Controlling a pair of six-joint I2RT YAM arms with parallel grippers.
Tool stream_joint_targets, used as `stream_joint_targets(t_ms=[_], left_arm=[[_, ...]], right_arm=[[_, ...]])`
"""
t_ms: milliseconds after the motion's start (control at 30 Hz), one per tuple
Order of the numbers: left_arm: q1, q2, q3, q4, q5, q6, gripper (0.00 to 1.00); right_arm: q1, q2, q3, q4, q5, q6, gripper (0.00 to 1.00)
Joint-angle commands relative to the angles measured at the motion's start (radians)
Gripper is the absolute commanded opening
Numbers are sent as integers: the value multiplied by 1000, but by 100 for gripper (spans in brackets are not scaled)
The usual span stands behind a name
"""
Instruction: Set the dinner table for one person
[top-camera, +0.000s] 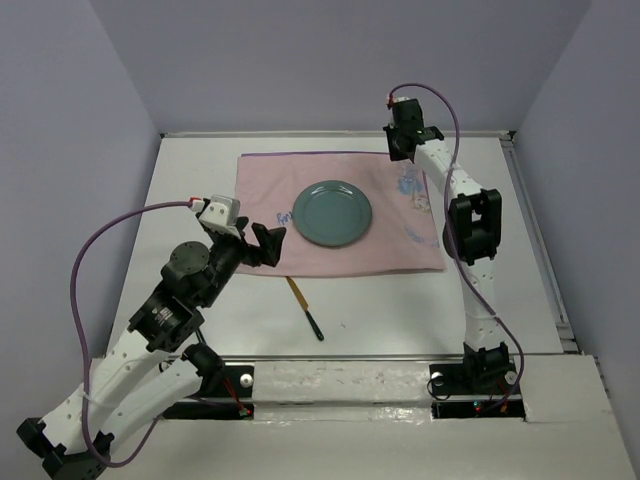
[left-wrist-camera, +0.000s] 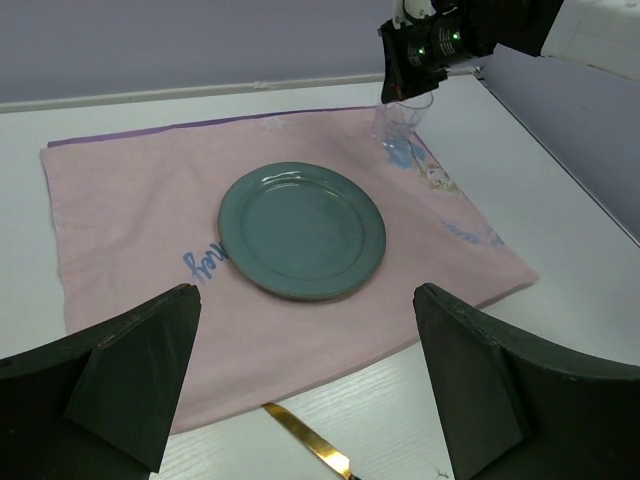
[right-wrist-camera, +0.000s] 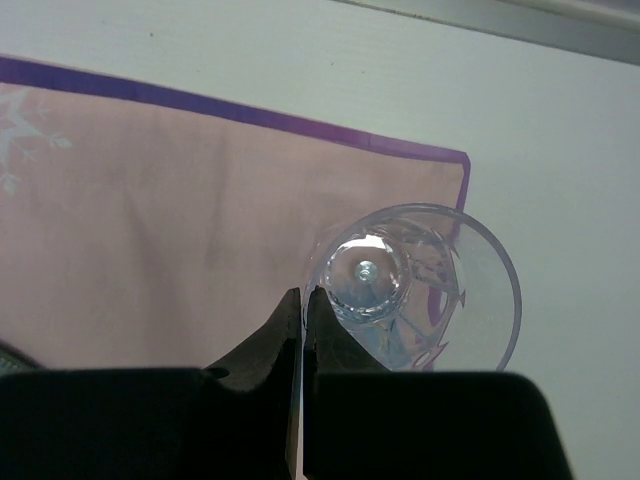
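On the white dinner table (top-camera: 400, 310) lies a pink cloth (top-camera: 300, 255) with a teal plate (top-camera: 333, 213) at its middle. My right gripper (right-wrist-camera: 302, 295) is shut on the wall of a clear glass (right-wrist-camera: 420, 290), one finger inside the rim and one outside. It holds the glass upright over the cloth's far right corner (left-wrist-camera: 405, 125); whether the base touches the cloth I cannot tell. My left gripper (left-wrist-camera: 305, 295) hovers wide open and empty above the cloth's near edge. Just below it, a gold-bladed knife (left-wrist-camera: 305, 440) with a black handle lies on the bare table.
The knife (top-camera: 305, 310) lies at a slant between the cloth's near edge and the arm bases. Blue print marks the cloth to the left and right of the plate (left-wrist-camera: 300, 230). Lilac walls close in the table at the back and sides.
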Motion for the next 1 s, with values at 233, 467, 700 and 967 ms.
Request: stream_joint_targets(t_ms=[233, 467, 700, 967], left_arm=[[51, -18, -13, 48, -114, 5, 99], [133, -53, -17, 45, -202, -15, 99], [148, -79, -23, 39, -324, -35, 99], [182, -79, -27, 45, -341, -44, 99]], right_arm=[[6, -146, -68, 34, -42, 27, 67], [232, -586, -690, 369, -180, 247, 68], [653, -832, -1154, 542, 43, 432, 56], [938, -730, -1117, 340, 166, 560, 54]])
